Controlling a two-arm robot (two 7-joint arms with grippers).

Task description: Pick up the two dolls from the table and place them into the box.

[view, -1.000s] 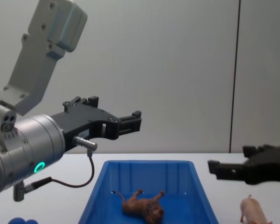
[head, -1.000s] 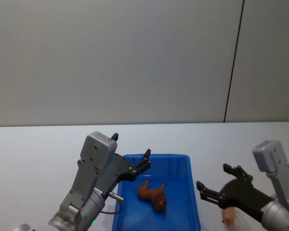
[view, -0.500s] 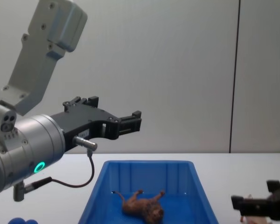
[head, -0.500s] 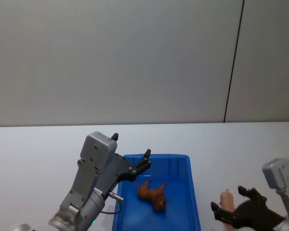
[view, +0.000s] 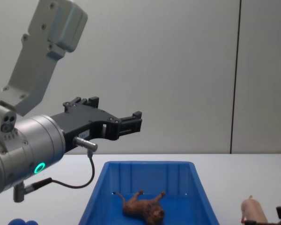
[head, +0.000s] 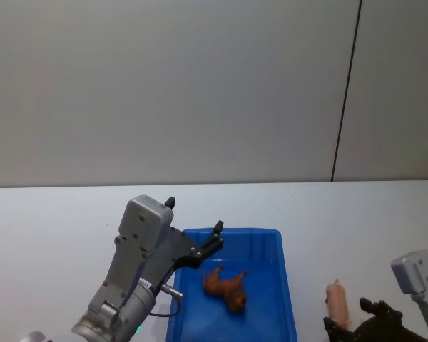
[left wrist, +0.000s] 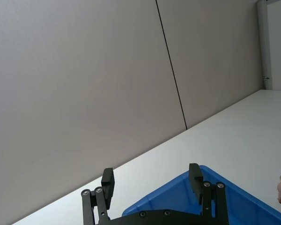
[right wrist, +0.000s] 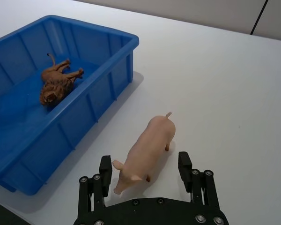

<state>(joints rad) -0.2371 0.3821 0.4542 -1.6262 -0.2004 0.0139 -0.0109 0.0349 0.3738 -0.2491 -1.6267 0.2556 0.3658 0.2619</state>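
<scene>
A brown lion doll (head: 226,286) lies on its side inside the blue box (head: 232,233), also seen in the chest view as the lion (view: 143,208) in the box (view: 150,164). The pink pig doll (right wrist: 147,145) stands on the white table (right wrist: 225,93) just right of the box (right wrist: 91,28). My right gripper (right wrist: 144,160) is open and low, one finger on each side of the pig's head end, not closed on it. My left gripper (head: 195,214) hangs open and empty above the box's left side.
A blue rounded object (view: 21,221) sits at the near left of the table. A grey wall with a dark vertical seam (head: 346,92) stands behind. Bare tabletop extends to the right of the pig (head: 336,301).
My right gripper has dropped and pulled back, from hovering over the pig to straddling it near the table. The left arm and the lion have not moved.
</scene>
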